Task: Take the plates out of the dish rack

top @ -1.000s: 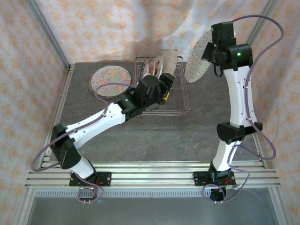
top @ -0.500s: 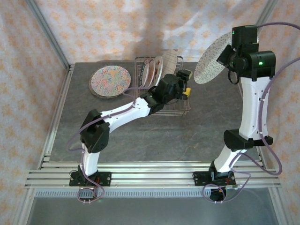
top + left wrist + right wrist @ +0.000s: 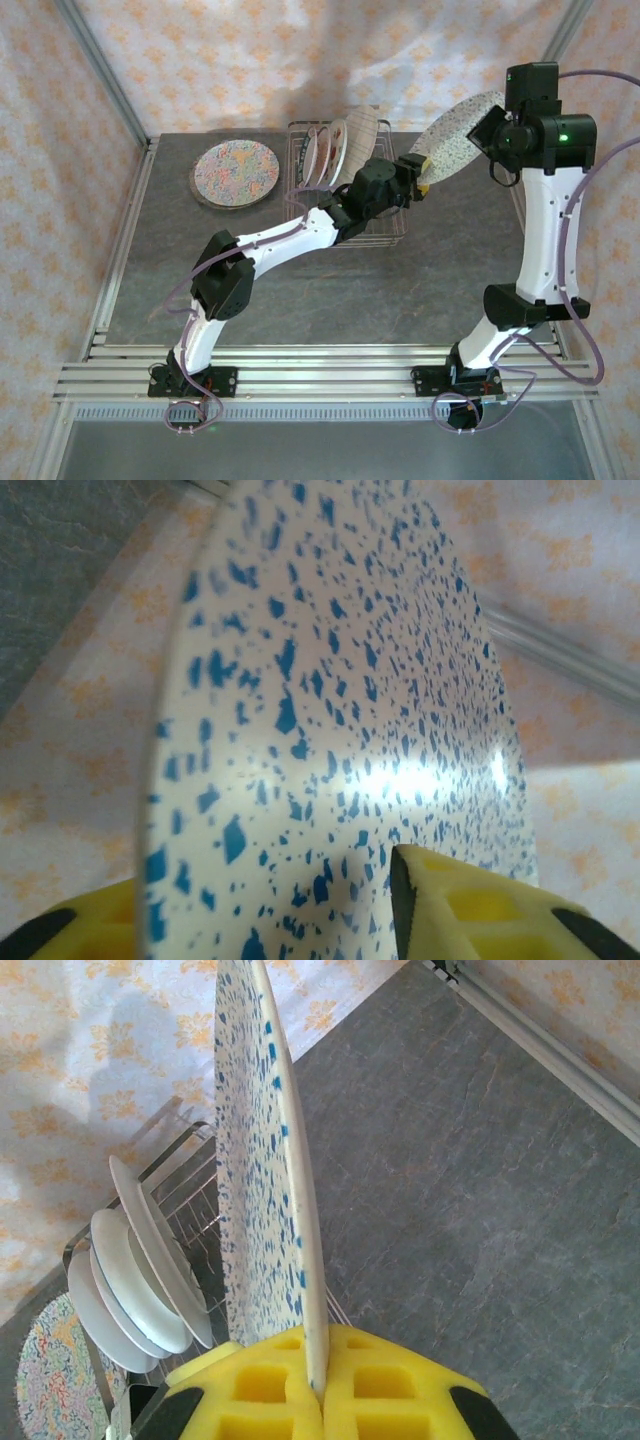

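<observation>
Room: I am looking into a cell closed by a curtain [image 3: 200,60] with orange flowers, on a metal frame.
Bench: the grey stone-look bench [image 3: 300,290] is lying flat and mostly bare in front of the rack.
Left arm: a moment ago it was hanging over the right end of the rack. Now it is stretching further right, to the plate in the air.
Dish rack: the dish rack [image 3: 385,232] is standing at the back middle, and four plates [image 3: 335,150] are leaning upright in its left and middle part.
Floral plate: the floral plate [image 3: 236,173] is lying flat on the bench, just left of the rack.
Speckled plate: the speckled plate [image 3: 455,135] is hanging tilted in the air, right of the rack and out of it.
Right tool: the right tool [image 3: 316,1355] is pinching the rim of this plate between its yellow pads.
Left tool: the left tool [image 3: 412,166] is now sitting astride the lower rim, one pad on each face. I cannot tell if it is pressing yet.
Meaning: I am judging this as a handover beginning. Four plates are waiting for unloading.
</observation>
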Available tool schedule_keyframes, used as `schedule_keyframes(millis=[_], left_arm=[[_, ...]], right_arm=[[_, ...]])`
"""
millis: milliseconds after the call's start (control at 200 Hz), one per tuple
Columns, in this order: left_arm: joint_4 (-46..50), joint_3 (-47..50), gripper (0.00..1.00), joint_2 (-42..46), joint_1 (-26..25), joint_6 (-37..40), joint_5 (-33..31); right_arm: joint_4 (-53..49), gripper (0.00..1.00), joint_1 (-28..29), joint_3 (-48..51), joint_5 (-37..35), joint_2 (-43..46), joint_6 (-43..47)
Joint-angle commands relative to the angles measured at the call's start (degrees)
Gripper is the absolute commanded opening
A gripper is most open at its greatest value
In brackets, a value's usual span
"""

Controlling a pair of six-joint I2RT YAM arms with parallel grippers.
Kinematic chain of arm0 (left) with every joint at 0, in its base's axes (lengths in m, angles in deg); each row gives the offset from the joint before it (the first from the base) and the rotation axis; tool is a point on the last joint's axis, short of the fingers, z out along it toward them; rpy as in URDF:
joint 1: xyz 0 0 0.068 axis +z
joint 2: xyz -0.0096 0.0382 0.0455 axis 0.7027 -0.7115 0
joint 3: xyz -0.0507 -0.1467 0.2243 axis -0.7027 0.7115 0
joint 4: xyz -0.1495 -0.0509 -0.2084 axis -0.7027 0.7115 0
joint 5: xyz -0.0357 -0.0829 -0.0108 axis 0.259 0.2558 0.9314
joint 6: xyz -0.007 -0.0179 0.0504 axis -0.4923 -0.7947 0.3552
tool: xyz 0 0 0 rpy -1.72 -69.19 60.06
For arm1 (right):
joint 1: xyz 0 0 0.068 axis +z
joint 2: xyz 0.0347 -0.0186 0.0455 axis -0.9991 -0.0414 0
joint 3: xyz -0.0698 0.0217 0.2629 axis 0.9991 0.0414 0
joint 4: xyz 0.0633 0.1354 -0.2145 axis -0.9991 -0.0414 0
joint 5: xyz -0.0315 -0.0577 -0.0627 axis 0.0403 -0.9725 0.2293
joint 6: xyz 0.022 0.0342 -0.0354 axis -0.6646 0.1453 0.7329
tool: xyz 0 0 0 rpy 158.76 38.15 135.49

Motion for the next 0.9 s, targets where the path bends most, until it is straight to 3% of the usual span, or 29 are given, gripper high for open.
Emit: schedule_keyframes(millis=[0, 365, 480, 651, 891], left_arm=[[-3.6, -0.2, 0.3, 0.4, 0.0, -0.6, 0.0], [-5.2, 1.8, 0.0, 1.9, 1.3, 0.2, 0.9], [-6.3, 1.9, 0.0, 2.3, 1.8, 1.7, 1.8], [-7.9, 1.3, 0.0, 3.6, 2.8, 6.6, 3.4], [-12.8, 4.2, 0.0, 6.8, 4.9, 13.5, 6.2]], right_arm=[[4.9, 0.0, -1.1, 1.6, 2.3, 3.1, -2.1], [8.1, 0.0, -2.5, 10.9, 2.9, 8.2, -3.8], [8.6, 0.0, -2.5, 13.2, 1.8, 10.0, -4.5], [10.3, 0.36, -2.5, 16.8, 1.9, 12.8, -5.1], [15.9, 0.71, -2.5, 21.4, 2.5, 18.6, -3.5]])
